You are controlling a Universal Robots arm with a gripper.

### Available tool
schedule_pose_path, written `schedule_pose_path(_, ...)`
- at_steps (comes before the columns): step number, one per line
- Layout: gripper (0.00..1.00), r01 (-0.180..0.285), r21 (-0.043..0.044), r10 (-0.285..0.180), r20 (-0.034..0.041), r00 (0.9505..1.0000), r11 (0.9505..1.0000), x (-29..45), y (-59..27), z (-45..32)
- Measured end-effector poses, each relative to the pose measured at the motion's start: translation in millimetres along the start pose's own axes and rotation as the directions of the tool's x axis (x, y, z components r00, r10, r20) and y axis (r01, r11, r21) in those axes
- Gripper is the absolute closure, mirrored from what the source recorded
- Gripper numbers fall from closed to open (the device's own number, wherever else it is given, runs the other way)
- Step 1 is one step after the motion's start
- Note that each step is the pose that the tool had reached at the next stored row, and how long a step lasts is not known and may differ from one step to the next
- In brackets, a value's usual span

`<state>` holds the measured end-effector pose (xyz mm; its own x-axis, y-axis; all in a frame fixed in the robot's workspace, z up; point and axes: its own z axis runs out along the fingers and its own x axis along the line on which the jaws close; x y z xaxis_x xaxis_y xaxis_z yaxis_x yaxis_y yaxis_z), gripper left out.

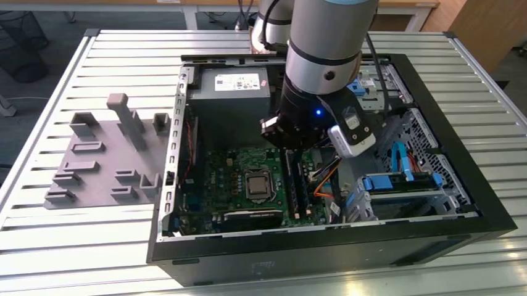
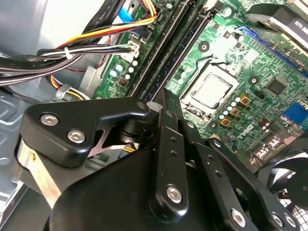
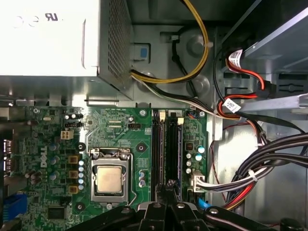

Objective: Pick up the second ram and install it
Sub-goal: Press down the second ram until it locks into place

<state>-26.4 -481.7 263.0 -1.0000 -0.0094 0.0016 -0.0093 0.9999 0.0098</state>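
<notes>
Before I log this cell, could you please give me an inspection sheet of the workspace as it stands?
Surface: slatted metal table, carrying an open computer case.
Job's things: memory slots on the motherboard beside the processor socket; whether a ram module is seated cannot be told.
Clutter: grey fixture on the table, at the exterior view's left.
Gripper: gripper low over the memory slots; fingers shut on nothing.
Cables: bundled wires beside the motherboard.
Surroundings: floor and wooden furniture beyond the table.
</notes>
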Motion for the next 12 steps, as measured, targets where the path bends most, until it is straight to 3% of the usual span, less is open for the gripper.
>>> schedule_pose_path(7,0.89,0.001,-0.0001,-0.001,0.0000,1.0000,1.0000,0.0,0.0,0.3)
schedule_pose_path(12,0.89,0.032,-0.0001,-0.032,-0.0003,0.9995,0.9995,-0.1,0.0,1.5)
